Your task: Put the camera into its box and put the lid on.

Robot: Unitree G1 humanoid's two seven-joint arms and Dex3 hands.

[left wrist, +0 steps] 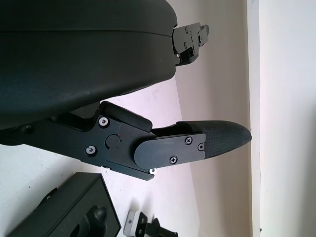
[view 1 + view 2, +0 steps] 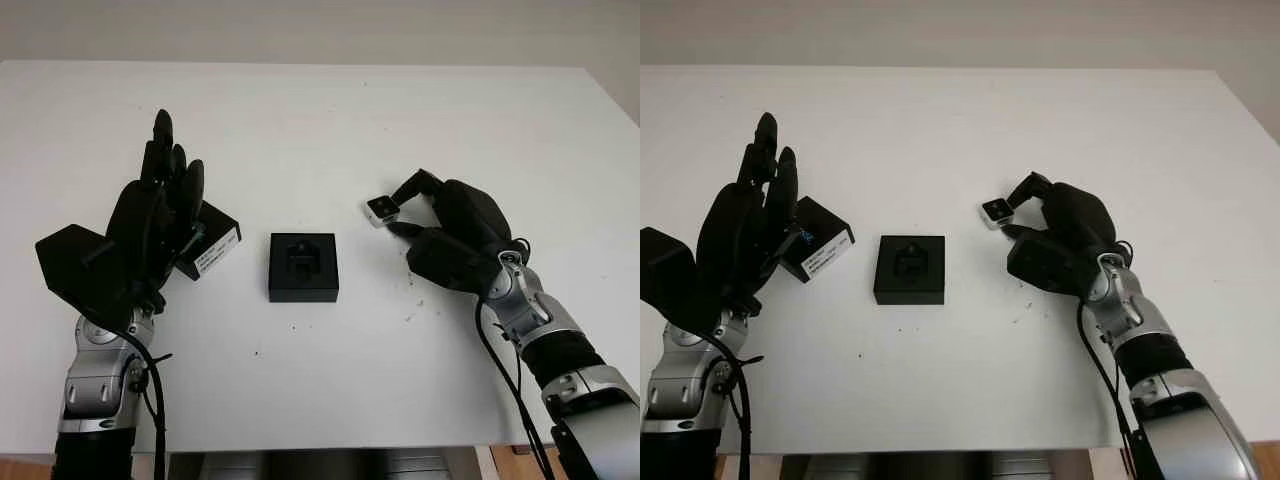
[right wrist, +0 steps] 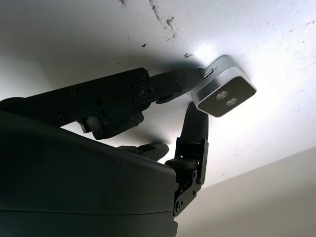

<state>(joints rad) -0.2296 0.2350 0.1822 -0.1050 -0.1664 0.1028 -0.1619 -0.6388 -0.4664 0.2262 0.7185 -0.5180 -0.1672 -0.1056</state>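
I am pinching the small silver camera [image 2: 381,209] in my right hand [image 2: 440,232]; next I set it down on the table, right of the open black box [image 2: 303,266]. Left hand [image 2: 150,225] is hovering open.

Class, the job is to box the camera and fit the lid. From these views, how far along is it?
Nothing is finished: the box sits open mid-table, its insert empty. In hand: the right hand pinches the small silver camera to the box's right. Left: carry it into the box, then fit the lid, which lies on the table to the box's left, by the open left hand.
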